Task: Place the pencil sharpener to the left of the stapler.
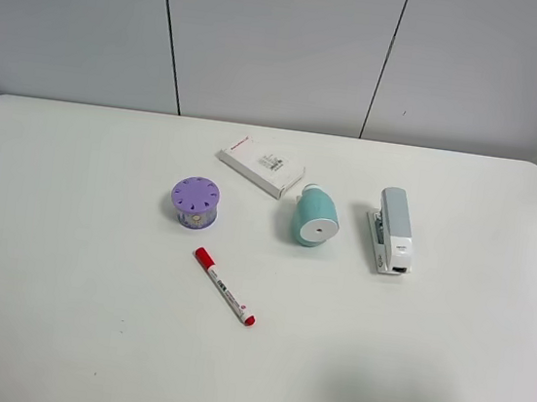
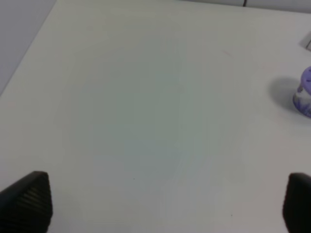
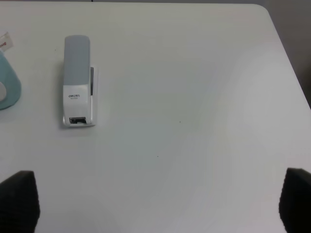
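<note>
1. Left gripper (image 2: 165, 204): fingers spread wide over bare white table (image 1: 59, 313), holding nothing.
2. Right gripper (image 3: 158, 204): fingers spread wide, holding nothing, nearer the front edge than the stapler.
3. Red-capped marker (image 1: 225, 287): lying flat at a slant, nearest the front edge.
4. Purple cylinder (image 1: 195, 202): upright, holes on top, left of the sharpener.
5. Pencil sharpener (image 1: 314, 217): teal, on its side, white face forward, left of the stapler (image 1: 393, 229), apart from it.
6. White box (image 1: 260, 165): flat, farthest back.
</note>
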You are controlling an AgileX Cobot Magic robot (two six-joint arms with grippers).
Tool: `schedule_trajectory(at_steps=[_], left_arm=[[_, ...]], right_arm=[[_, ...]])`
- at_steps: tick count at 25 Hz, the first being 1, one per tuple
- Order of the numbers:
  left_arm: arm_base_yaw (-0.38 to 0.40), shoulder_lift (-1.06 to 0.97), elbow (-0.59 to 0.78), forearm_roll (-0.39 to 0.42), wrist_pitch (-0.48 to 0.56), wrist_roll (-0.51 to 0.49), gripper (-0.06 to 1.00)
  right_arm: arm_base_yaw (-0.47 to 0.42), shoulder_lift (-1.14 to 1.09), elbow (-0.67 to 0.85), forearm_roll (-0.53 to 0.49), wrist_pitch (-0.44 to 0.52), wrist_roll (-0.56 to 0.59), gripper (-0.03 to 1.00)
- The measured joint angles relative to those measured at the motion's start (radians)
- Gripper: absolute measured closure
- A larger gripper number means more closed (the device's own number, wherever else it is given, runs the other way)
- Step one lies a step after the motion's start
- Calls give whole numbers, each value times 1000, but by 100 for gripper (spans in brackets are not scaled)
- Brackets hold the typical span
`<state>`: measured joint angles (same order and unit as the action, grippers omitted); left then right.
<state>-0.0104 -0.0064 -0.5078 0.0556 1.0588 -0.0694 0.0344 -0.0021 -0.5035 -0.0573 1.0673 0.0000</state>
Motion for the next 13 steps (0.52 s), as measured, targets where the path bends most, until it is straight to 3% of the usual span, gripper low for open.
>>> schedule_trajectory(at_steps=[13], left_arm=[[0,0,0,0,0,0,-1]], right_arm=[[0,0,0,0,0,0,-2]])
